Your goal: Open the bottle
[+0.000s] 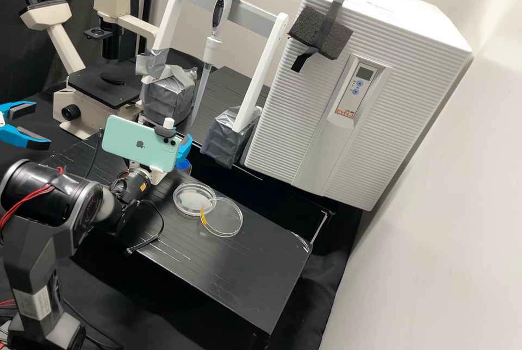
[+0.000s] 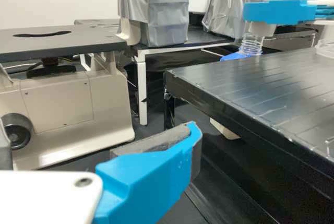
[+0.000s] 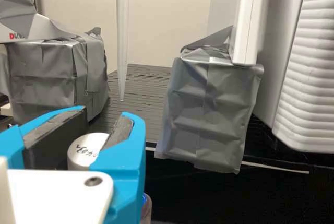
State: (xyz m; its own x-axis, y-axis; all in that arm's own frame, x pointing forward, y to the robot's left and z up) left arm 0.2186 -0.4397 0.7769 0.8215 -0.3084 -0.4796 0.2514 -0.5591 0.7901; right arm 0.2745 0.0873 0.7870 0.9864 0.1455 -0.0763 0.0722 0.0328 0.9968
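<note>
- Bottle (image 2: 253, 44): clear, ribbed neck, upright at the far edge of the bench (image 1: 244, 263); the left wrist view gives its neck side-on; in the high view the phone (image 1: 141, 143) covers most of it
- Cap (image 3: 86, 151): white, lifted off the bottle; dark handwriting across its top, seen in the right wrist view, too small to read
- Right gripper (image 3: 99, 125): fingers clamped on the cap, one grey pad at each side; in the left wrist view it lies level above the bottle neck
- Left gripper (image 1: 42, 125): fingers apart, holding nothing; off the bench's left end, beside the microscope (image 1: 81, 94), well apart from the bottle
- Phone: mint green, maker's logo on its back; held in a clamp just in front of the right gripper
- Pipette (image 1: 209, 51): hangs from a white frame (image 1: 228, 7); its tip points down between two grey-taped blocks (image 3: 209, 114); one tape strip bears red print, cut off at the picture's edge
- Unit (image 1: 359, 83): white, ribbed; front panel with small screen, two blue buttons and a red label, seen in the high view
- Dishes (image 1: 194, 198): two, clear, round, edges overlapping, mid-bench; a yellow strip where they meet
</note>
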